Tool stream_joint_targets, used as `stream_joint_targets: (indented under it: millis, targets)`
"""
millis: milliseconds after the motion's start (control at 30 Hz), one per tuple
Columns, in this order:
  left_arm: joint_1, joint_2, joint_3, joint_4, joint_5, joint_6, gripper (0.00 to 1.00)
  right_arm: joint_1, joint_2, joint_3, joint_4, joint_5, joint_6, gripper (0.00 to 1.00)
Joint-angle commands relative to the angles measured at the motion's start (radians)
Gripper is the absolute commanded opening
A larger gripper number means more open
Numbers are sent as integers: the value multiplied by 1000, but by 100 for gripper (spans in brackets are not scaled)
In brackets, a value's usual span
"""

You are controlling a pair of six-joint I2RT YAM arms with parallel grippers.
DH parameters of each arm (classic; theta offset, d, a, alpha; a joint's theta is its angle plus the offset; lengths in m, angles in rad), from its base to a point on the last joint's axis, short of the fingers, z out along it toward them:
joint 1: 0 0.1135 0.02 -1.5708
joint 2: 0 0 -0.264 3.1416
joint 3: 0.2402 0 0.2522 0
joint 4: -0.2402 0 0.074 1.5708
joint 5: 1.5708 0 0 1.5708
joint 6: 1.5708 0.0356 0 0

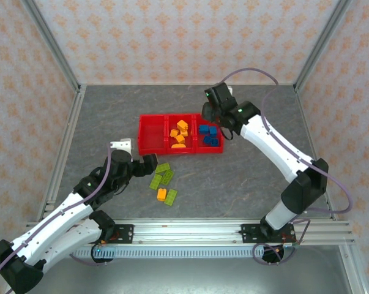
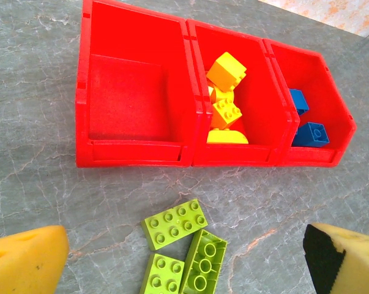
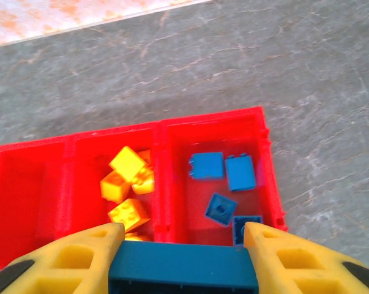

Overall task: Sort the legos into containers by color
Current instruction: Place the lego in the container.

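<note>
From above, the right claw (image 1: 210, 113) hangs over the far rim of the red tray (image 1: 150, 150), at 12 o'clock from the right-hand compartment (image 1: 218, 149) where the blue bricks (image 1: 208, 133) lie. The left claw (image 1: 146, 165) sits at 9 o'clock of the lime green bricks (image 1: 163, 176) on the counter (image 1: 245, 171), nearer to them than the other arm is. In the left wrist view the left claw (image 2: 184, 263) is spread wide, the lime green bricks (image 2: 175, 223) lie between its fingers, and the empty left compartment (image 2: 126, 98) is towards 11 o'clock. In the right wrist view the right claw (image 3: 183, 231) pinches a blue brick (image 3: 183, 266), whose long axis runs 9 to 3 across the fingers. The right-hand compartment (image 3: 264, 159) lies straight ahead at 12 o'clock, so the release probably needs only a small advance.
</note>
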Motion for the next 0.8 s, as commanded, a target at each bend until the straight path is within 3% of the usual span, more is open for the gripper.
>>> stream_joint_targets:
  millis: [0,200,433,767]
  targets:
    - [-10,7,-5,3,-23,-3,99,-41,84,-4,25,-81,-73,34]
    - [-18,21,-8,9,-16,-3,99,-69,231,11,78,-252,-103,34]
    - [-39,64,7,-11,-31,-2,99,-74,314,33,90,-262,-99,38]
    - [-56,78,11,-17,-44,-2,99,-85,277,3,131,-292,-121,83]
